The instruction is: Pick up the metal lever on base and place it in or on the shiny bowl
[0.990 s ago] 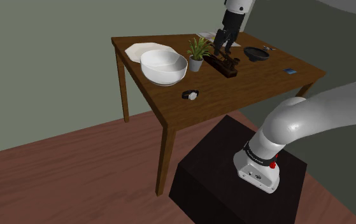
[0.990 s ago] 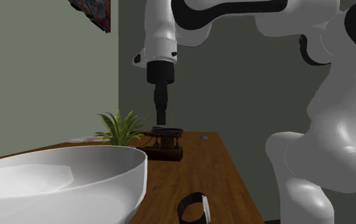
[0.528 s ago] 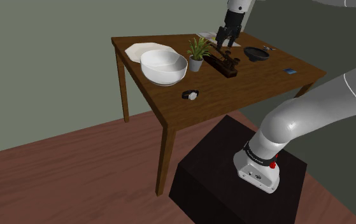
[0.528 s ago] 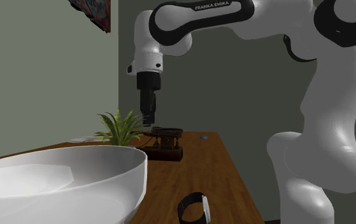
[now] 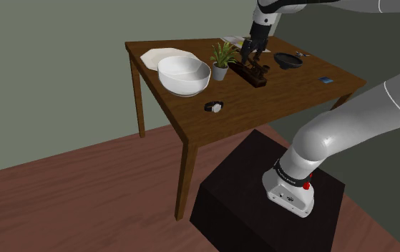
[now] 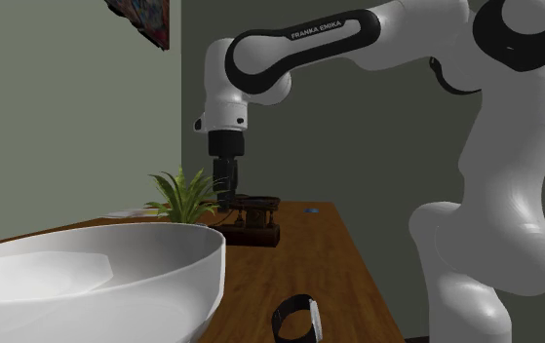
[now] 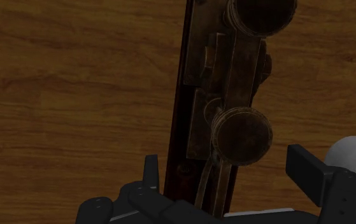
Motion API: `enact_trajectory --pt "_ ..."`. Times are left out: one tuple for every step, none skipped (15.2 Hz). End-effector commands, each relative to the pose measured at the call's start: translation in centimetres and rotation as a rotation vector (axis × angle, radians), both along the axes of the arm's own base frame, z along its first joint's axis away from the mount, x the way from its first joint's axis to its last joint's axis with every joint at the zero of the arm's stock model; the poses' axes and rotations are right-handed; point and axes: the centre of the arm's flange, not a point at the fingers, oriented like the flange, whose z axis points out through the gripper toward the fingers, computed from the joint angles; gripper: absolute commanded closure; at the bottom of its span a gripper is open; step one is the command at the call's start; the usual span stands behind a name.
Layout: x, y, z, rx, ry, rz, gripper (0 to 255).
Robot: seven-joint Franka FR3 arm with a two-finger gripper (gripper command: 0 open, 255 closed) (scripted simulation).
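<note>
Holding the hand wide open and empty, straddling one end of the bronze-coloured lever on base, sitting ungrasped on the desk near the potted plant, apparently leaving gripping, lifting and carrying to the glossy white bowl.

White arm arched high, pincer pointing down, fingers apart

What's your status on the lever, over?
Hand open, low over the lever, fingers astride it, not gripping. Lever on the table, not in the bowl. Plant close by the hand, not blocking.
</note>
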Motion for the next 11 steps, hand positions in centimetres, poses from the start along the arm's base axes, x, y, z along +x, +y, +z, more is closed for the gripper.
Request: enact_trajectory --pt "-0.03 0.08 -0.47 0.0 -0.001 0.0 0" --pt "-0.03 0.08 -0.47 0.0 -0.001 0.0 0" --pt "-0.03 0.08 -0.47 0.0 -0.001 0.0 0" --pt "-0.03 0.08 -0.47 0.0 -0.001 0.0 0" --pt "-0.03 0.08 -0.47 0.0 -0.001 0.0 0" --pt "-0.03 0.08 -0.47 0.0 -0.001 0.0 0" --pt "-0.02 0.08 -0.46 0.0 0.0 0.0 0" --pt "-0.02 0.08 -0.46 0.0 0.0 0.0 255" --pt "-0.02 0.08 -0.46 0.0 0.0 0.0 255" --pt "-0.02 0.08 -0.46 0.0 0.0 0.0 255" --pt "-0.02 0.08 -0.46 0.0 0.0 0.0 255"
